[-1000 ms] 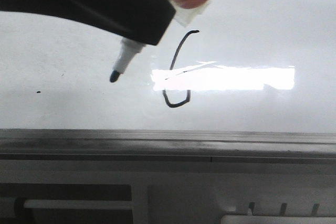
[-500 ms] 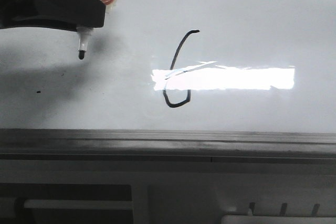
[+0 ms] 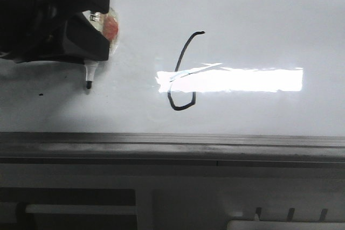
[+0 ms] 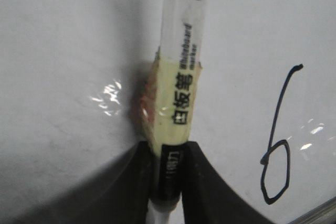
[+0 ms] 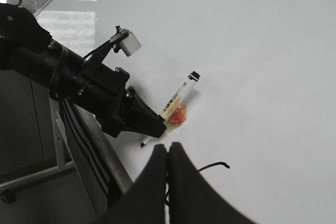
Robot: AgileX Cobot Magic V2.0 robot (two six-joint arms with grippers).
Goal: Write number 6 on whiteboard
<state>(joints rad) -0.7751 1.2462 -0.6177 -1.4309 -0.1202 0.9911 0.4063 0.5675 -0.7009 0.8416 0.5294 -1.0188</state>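
The front view shows the marker's (image 3: 89, 76) black tip, pointing down at or just above the whiteboard (image 3: 259, 14), well to the left of the 6 (image 3: 182, 74); whether it touches cannot be told. The left wrist view shows what that view hides: the marker's white barrel with printed lettering, wrapped in yellowish tape (image 4: 176, 106), clamped between the two black fingers of the left gripper (image 4: 167, 182), which are closed tight on it. The right wrist view gives the wider scene: the left arm (image 5: 63, 85) reaching in over the board's edge, the marker tilted, a patch of red beside the tape, and the right gripper (image 5: 168, 166) in the foreground with its fingers pressed together and nothing between them. In the front view the left gripper's dark bulk fills the upper left corner and hides most of the marker. The 6 sits near the middle of the board, a thin black line with a long curved upper stroke and a small angular loop below; a bright rectangular glare (image 3: 237, 80) cuts across it. The board is glossy white, edged along the near side by a grey metal rail (image 3: 172, 146), and a tiny black speck (image 3: 40, 95) lies left of the tip.
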